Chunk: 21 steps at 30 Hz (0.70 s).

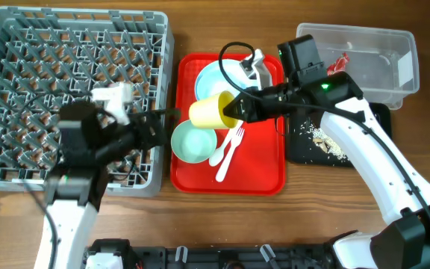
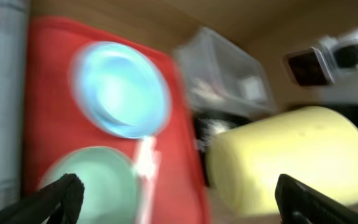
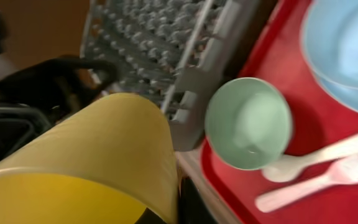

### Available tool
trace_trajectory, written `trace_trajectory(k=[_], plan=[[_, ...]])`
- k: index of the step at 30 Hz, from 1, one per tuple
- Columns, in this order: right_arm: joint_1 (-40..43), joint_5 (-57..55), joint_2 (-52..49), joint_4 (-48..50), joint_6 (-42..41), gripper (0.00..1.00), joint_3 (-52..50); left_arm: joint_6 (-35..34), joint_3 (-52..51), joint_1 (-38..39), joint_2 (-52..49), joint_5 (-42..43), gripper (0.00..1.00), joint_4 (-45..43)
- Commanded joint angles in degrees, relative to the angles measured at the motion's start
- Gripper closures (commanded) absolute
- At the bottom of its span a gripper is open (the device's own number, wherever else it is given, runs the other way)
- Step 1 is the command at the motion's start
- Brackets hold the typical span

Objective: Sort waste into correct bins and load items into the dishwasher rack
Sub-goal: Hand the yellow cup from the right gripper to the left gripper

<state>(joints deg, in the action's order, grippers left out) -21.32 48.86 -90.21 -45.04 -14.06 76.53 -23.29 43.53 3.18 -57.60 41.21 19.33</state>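
**tray_watcher:** Started from the right gripper (image 1: 236, 110): clamped tight on the yellow cup (image 1: 211, 110), with it held up off the red tray (image 1: 263, 175), just above the green bowl (image 1: 192, 142). Was lying on its side, long axis roughly left-right across the table, free end stuck out toward the dishwasher rack (image 1: 73, 15).

**rackfan:** Yep, saw the same. Then, straight out past that free end, found the left gripper (image 1: 161, 127): spread wide, gripping nothing, moving fast over the rack's right edge. Near the cup, not touching it. Saw it side-on, off to the right, going by the left wrist view.

**tray_watcher:** Smelled like a handover, or else a plain drop into the rack. Either way, put the target leftward of the cup. Could tell the gripped end was the mouth, though.

**rackfan:** Would've called the left arm the nearer one to the rack. Probably needed those open fingers set across the cup's barrel, not along it.
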Motion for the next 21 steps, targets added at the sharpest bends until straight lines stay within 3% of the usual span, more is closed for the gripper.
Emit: trace_trajectory(k=[1,7,17,21], plan=[[0.0,9.7,-0.3,1.6,2.1,0.96,0.4,-1.7,0.8,3.6,-5.0,18.1,0.0,-5.7],[0.0,15.0,-0.3,3.5,1.9,0.96,0.4,-4.3,0.8,8.6,-9.3,23.4,0.01,-14.5],[0.0,19.3,-0.3,4.0,0.4,0.96,0.4,-4.2,0.9,10.8,-9.4,23.4,0.18,-20.7],[0.0,18.3,-0.3,3.4,-0.4,0.96,0.3,-4.2,0.9,10.3,-9.4,23.3,0.2,-22.3]])
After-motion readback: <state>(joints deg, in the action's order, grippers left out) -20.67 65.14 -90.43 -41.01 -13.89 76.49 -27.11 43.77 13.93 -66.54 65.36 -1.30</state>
